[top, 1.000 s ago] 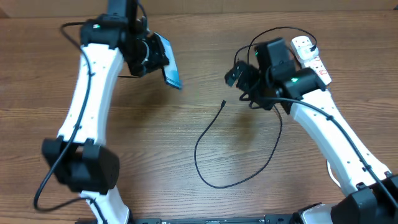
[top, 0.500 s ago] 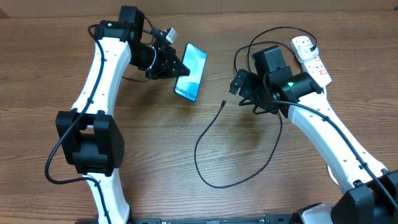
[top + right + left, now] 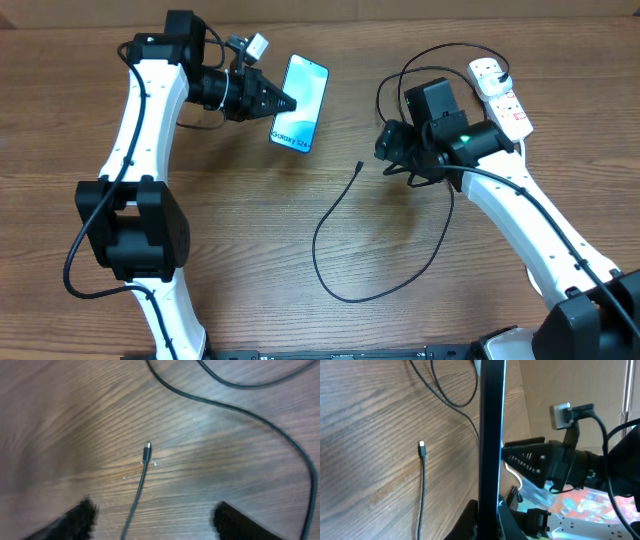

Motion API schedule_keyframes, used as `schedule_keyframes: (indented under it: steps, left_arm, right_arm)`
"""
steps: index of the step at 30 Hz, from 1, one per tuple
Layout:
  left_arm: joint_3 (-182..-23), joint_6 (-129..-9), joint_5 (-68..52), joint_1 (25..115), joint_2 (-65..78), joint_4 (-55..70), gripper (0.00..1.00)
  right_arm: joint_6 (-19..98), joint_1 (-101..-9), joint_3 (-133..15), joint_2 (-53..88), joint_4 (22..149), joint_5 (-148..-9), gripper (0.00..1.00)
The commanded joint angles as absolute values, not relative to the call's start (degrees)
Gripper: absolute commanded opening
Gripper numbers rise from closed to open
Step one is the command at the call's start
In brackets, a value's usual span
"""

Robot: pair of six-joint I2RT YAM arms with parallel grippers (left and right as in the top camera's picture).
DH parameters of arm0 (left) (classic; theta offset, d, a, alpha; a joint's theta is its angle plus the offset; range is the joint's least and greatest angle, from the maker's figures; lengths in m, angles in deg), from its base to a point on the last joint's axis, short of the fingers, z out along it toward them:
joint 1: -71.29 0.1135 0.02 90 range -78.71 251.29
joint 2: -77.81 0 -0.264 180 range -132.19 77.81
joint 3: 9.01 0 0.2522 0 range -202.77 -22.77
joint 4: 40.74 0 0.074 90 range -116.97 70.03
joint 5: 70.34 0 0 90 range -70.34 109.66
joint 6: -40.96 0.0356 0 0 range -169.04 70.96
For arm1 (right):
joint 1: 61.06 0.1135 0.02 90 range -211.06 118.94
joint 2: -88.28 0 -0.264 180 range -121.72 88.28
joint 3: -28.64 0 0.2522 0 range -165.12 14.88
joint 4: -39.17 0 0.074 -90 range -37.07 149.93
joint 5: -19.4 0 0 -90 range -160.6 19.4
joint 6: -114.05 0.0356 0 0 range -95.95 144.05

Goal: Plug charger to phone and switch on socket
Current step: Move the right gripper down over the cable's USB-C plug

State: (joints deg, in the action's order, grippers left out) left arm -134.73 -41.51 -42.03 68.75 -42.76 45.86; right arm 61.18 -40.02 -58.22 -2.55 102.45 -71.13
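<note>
Wooden table (image 3: 250, 230), tan wall (image 3: 545, 385); left pincer (image 3: 285, 102) clenched on phone (image 3: 305, 95), right pincer (image 3: 385, 148) agape near charger (image 3: 146, 451).

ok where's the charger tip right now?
In the overhead view the charger tip lies bare on the table near the middle, just left of the right gripper and nearer the robot than the phone.

The phone (image 3: 300, 103) screen reads "Galaxy S24".
</note>
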Motion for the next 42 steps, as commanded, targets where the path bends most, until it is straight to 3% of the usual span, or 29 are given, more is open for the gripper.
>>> schedule_keyframes:
  steps: [1, 18, 42]
  left_arm:
    - [-135.3, -41.3, -44.3, 68.0, -41.6, 43.9, 0.04]
    - [-135.3, -50.3, -44.3, 67.7, -50.5, 34.0, 0.04]
    - [-135.3, -50.3, -40.8, 67.7, -50.8, 34.1, 0.04]
  right_arm:
    - [60.0, -40.1, -57.1, -3.7, 102.3, -70.7, 0.63]
    - [59.7, -40.0, -57.1, -16.9, 97.5, -76.5, 0.47]
    - [63.3, -37.0, -57.1, -23.2, 88.9, -77.4, 0.40]
